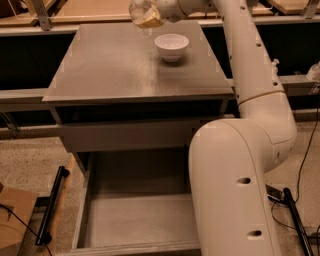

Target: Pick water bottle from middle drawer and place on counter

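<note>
My gripper [146, 18] is at the top of the camera view, over the far side of the counter [115, 70]. It is shut on the clear water bottle [140, 11]. The bottle hangs high above the counter, left of the white bowl [171, 46]. The bottle's cap is hidden. The middle drawer [132, 215] stands pulled open at the bottom, and the part of its grey floor that shows is bare. My arm's big white links [235, 175] cover the drawer's right side.
A closed grey drawer front [125, 136] sits under the counter. A black bar [50, 205] and a cardboard box [12, 220] lie on the floor at left. Cables [295, 210] lie at right. Tan tabletops [90, 9] run behind the cabinet.
</note>
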Robot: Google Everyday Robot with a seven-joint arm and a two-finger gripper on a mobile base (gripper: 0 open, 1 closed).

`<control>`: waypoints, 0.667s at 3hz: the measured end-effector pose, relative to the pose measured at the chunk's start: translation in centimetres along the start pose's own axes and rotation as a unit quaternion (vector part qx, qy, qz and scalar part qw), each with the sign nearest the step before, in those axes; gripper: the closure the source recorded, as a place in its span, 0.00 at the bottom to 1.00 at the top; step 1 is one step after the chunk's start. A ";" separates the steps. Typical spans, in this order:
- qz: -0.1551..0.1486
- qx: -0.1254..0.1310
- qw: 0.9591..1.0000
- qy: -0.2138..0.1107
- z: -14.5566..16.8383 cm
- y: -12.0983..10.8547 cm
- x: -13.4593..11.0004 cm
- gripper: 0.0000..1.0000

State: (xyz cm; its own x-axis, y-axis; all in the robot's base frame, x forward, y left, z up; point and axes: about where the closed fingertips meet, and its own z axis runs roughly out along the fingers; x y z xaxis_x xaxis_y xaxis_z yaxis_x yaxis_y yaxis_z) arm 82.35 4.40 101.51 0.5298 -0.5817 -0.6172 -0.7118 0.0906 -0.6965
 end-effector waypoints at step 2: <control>0.019 -0.015 1.000 0.016 3.5 3.2 4.6 0.82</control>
State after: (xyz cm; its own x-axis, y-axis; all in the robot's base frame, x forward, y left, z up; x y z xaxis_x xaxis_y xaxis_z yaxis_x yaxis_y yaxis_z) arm 84.12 4.90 95.14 0.4876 -0.6039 -0.6305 -0.7448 0.0890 -0.6613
